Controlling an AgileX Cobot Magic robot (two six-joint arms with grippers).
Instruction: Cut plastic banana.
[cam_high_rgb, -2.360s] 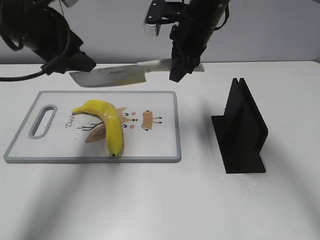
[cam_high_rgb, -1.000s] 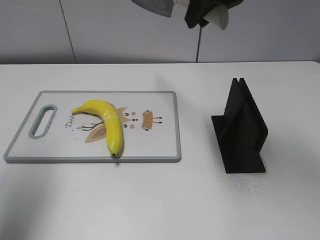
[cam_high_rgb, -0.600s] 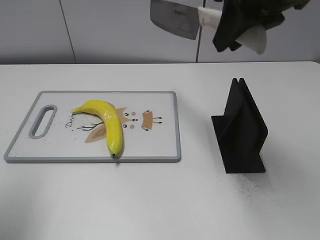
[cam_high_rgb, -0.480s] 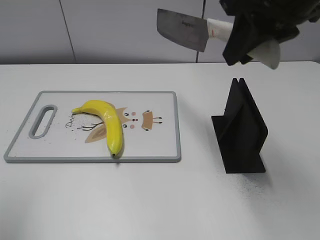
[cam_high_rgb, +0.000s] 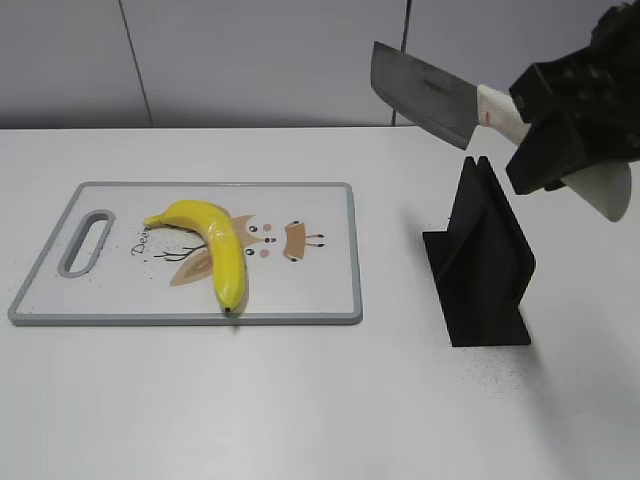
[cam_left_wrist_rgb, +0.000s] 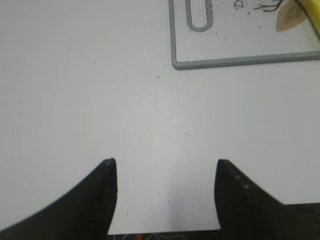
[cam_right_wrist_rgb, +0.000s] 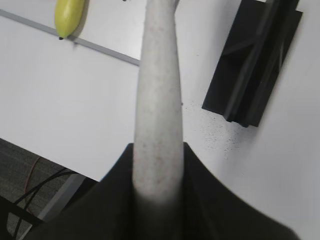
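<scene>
Cleaver (cam_high_rgb: 420, 92) held aloft at upper right, blade tilted up toward the left, white handle (cam_right_wrist_rgb: 159, 100) clamped in the right gripper (cam_high_rgb: 570, 125). Hovering just above and behind the black slotted knife stand (cam_high_rgb: 484, 262), apart from it. Right wrist view: handle gripped tight between both dark fingers (cam_right_wrist_rgb: 122, 185), stand (cam_right_wrist_rgb: 257, 60) off to the upper right.

Plastic banana (cam_high_rgb: 213, 247) lying whole on the cutting board (cam_high_rgb: 320, 290), left of centre, curved, dark tip near the front edge, partly over the printed deer face. Well apart from the cleaver.

Left gripper (cam_left_wrist_rgb: 165, 187) empty, fingers (cam_left_wrist_rgb: 105, 192) spread wide over bare white table (cam_left_wrist_rgb: 100, 100), board corner (cam_left_wrist_rgb: 210, 62) just ahead.
</scene>
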